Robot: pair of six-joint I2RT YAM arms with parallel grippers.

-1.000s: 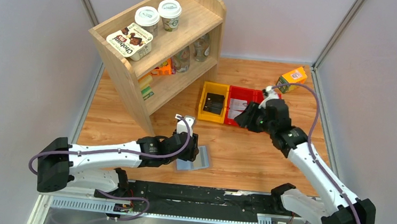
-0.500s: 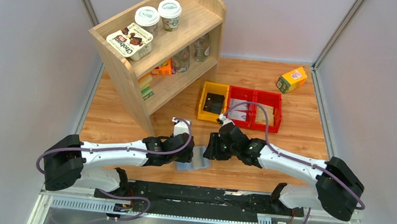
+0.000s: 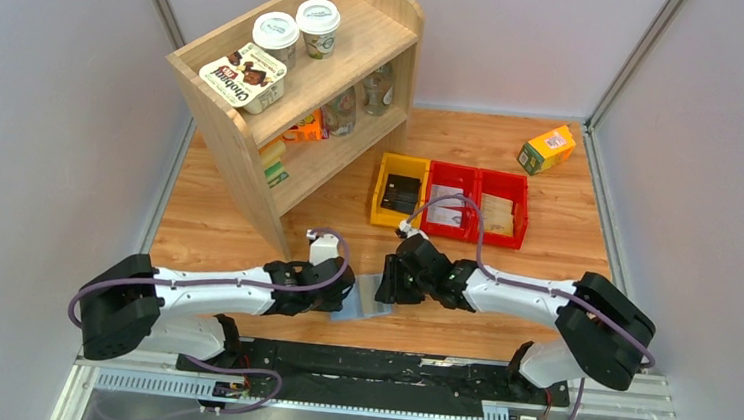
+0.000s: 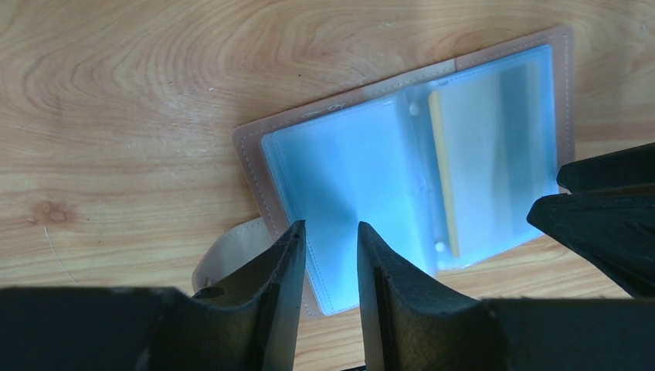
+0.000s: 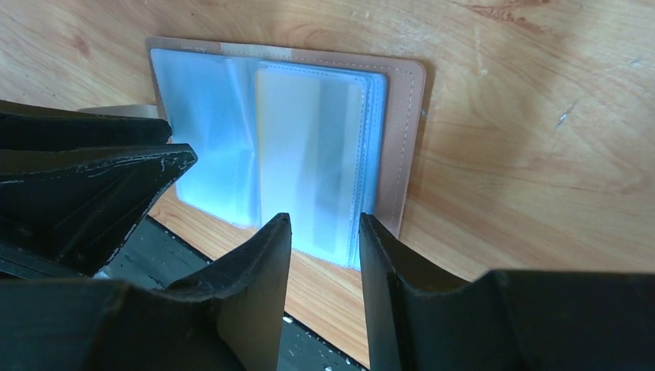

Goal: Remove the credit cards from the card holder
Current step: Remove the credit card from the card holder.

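Observation:
The card holder [image 3: 374, 292] lies open on the table near the front edge, blue clear pockets facing up, between my two grippers. In the left wrist view it [image 4: 386, 170] shows a tan-yellow credit card [image 4: 442, 170] edge-on in its right panel. In the right wrist view it [image 5: 216, 124] shows a pale card [image 5: 309, 154] in a pocket. My left gripper [image 3: 336, 293] [image 4: 328, 232] is narrowly open over the left panel's near edge. My right gripper [image 3: 387, 281] [image 5: 324, 220] is open over the right panel's near edge. Neither holds anything.
A red two-part bin [image 3: 478, 170] behind holds a whitish card [image 3: 446, 204] and a tan card [image 3: 497, 215]. A yellow bin [image 3: 382, 186] holds a black thing. A wooden shelf [image 3: 297, 94] stands at the back left, a carton [image 3: 546, 149] at the back right. The black rail [image 3: 386, 364] runs along the front edge.
My right arm has swung from over the red bin down to the card holder's right side. My left gripper has shifted a little left and lower on the card holder.

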